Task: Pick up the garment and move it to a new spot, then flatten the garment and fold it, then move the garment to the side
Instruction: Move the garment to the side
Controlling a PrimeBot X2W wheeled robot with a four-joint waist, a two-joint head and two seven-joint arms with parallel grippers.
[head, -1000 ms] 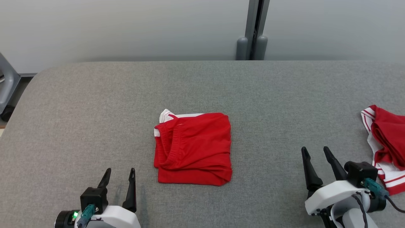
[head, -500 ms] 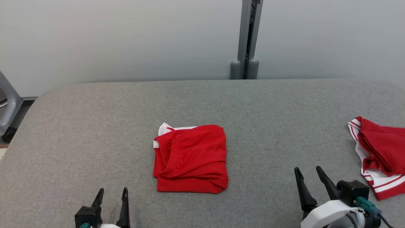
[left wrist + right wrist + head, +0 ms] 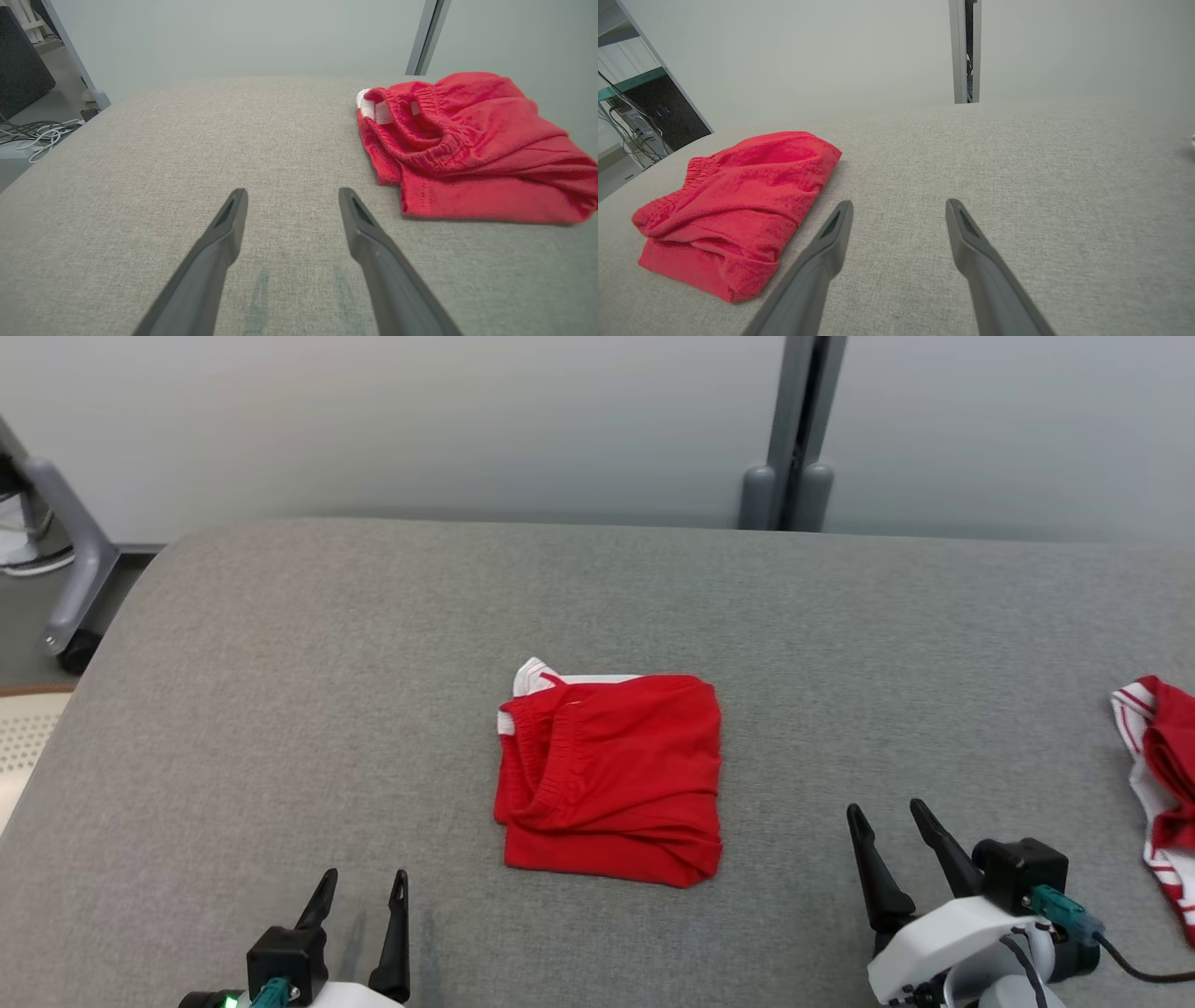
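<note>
Nearest you, your left gripper (image 3: 365, 879) and right gripper (image 3: 884, 810) have their fingers spread wide and empty, one on each side of the folded red cloth shorts (image 3: 611, 779) lying mid-table on the grey fabric-covered surface (image 3: 280, 709). In the head view there is also a crumpled red-and-white striped garment (image 3: 1158, 756) far right of the shorts. The left wrist view shows their gathered elastic waistband (image 3: 420, 100).

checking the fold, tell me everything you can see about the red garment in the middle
The red garment is soft, terry-like cloth folded into a rough, rumpled square. Its gathered elastic waistband faces the robot's left, with white trim peeking out at the far left corner. It lies flat on the grey fabric tabletop, touched by nothing else.
</note>
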